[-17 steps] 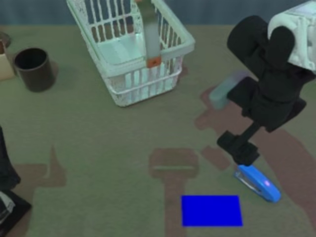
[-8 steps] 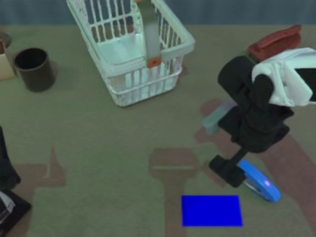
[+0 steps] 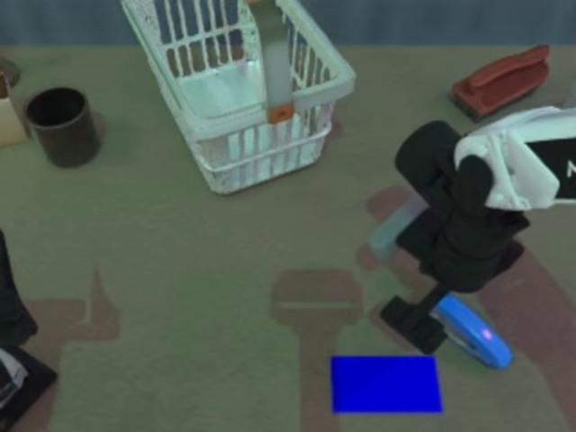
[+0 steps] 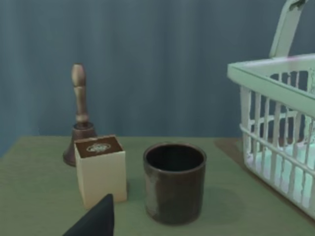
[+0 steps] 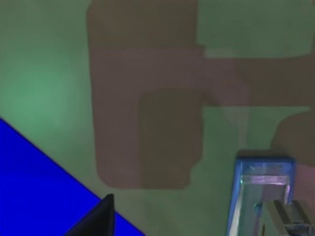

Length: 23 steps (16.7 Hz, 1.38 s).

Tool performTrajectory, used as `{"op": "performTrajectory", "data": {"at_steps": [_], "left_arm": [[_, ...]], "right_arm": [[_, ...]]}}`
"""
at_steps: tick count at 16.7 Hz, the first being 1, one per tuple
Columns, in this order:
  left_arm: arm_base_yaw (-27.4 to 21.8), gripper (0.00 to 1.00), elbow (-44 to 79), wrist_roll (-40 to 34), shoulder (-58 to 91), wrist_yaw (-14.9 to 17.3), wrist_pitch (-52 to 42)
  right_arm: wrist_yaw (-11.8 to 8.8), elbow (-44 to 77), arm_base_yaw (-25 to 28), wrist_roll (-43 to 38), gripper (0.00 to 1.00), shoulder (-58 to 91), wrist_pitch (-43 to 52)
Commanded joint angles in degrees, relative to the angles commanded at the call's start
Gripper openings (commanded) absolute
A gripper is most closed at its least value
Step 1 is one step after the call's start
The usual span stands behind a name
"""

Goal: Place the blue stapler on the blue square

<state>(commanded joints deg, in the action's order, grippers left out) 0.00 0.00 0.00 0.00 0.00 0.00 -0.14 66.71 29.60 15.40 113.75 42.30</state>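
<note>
Our right claw [image 3: 421,326] has dropped lower and toward the left since a second ago and now sits at the far-left end of the blue stapler [image 3: 472,332], which lies unmoved on the tabletop [image 3: 180,270] just right of the blue square [image 3: 386,383]. We cannot tell whether its fingers are closed on the stapler, so we judge the grasp imminent, not done. Farther back, the arm's shift has uncovered the red-brown stapler [image 3: 500,81]; the left arm stays parked at the near-left edge.

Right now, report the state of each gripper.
Left gripper: parked at the table's left edge, cannot be told.
Right gripper: low at the blue stapler, grip cannot be told.

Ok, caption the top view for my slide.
Right tool low beside the stapler, just off the blue square.
</note>
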Motion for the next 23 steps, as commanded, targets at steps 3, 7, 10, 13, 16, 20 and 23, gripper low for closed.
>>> {"op": "performTrajectory", "data": {"at_steps": [3,7,10,13,16,20,23], "left_arm": [[0.0,1.0,0.0,0.0,0.0,0.0,0.0],[0.0,1.0,0.0,0.0,0.0,0.0,0.0],[0.0,1.0,0.0,0.0,0.0,0.0,0.0],[0.0,1.0,0.0,0.0,0.0,0.0,0.0],[0.0,1.0,0.0,0.0,0.0,0.0,0.0],[0.0,1.0,0.0,0.0,0.0,0.0,0.0],[0.0,1.0,0.0,0.0,0.0,0.0,0.0]], "right_arm": [[0.0,0.0,0.0,0.0,0.7,0.0,0.0],[0.0,0.0,0.0,0.0,0.4,0.0,0.0],[0.0,0.0,0.0,0.0,0.17,0.0,0.0],[0.0,0.0,0.0,0.0,0.0,0.0,0.0],[0.0,0.0,0.0,0.0,0.0,0.0,0.0],[0.0,0.0,0.0,0.0,0.0,0.0,0.0],[0.0,0.8,0.0,0.0,0.0,-0.4,1.0]]}}
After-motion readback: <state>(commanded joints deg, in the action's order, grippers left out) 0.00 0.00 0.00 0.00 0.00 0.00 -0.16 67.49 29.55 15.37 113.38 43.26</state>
